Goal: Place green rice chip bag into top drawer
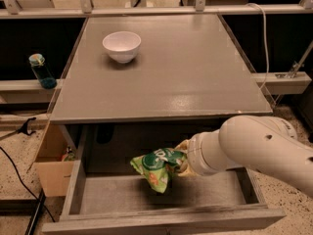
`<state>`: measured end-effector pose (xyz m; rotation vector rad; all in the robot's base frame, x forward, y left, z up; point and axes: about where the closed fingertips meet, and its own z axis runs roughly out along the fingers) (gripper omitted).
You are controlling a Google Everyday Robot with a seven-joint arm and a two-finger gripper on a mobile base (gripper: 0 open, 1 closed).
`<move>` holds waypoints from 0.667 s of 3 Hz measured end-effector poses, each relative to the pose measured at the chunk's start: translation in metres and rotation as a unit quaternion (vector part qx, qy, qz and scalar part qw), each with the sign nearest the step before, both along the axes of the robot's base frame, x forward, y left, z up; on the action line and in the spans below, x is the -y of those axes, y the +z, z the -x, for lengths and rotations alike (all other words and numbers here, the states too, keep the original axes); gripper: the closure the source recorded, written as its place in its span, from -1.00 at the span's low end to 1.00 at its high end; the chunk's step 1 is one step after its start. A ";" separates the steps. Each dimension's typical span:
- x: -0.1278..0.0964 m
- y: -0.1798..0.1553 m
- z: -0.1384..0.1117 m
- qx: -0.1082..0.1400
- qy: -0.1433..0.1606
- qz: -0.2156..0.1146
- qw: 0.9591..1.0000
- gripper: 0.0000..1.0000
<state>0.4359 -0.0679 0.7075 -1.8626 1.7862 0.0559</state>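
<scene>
Nearest, at 6 o'clock, the top drawer (112, 199) is pulled open w/ a bare floor. Over its middle the green rice chip bag (156, 164) seems to hang clear of that floor, w/ the gripper (182, 156), on the arm from 4 o'clock, clamped on the bag's right end. Approx. most of the way there: the bag is over the drawer but not set down, so what's left is lower, let go, pull out. Farther back are a cardboard box (51, 173) at 8 o'clock, a bottle (41, 71) at 9, and the table (195, 72) w/ a white bowl (122, 45) at 11.
</scene>
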 end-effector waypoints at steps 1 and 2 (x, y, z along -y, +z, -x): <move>-0.006 -0.023 -0.021 0.003 0.001 -0.002 1.000 1.00; -0.012 -0.038 -0.036 0.008 0.003 0.001 1.000 1.00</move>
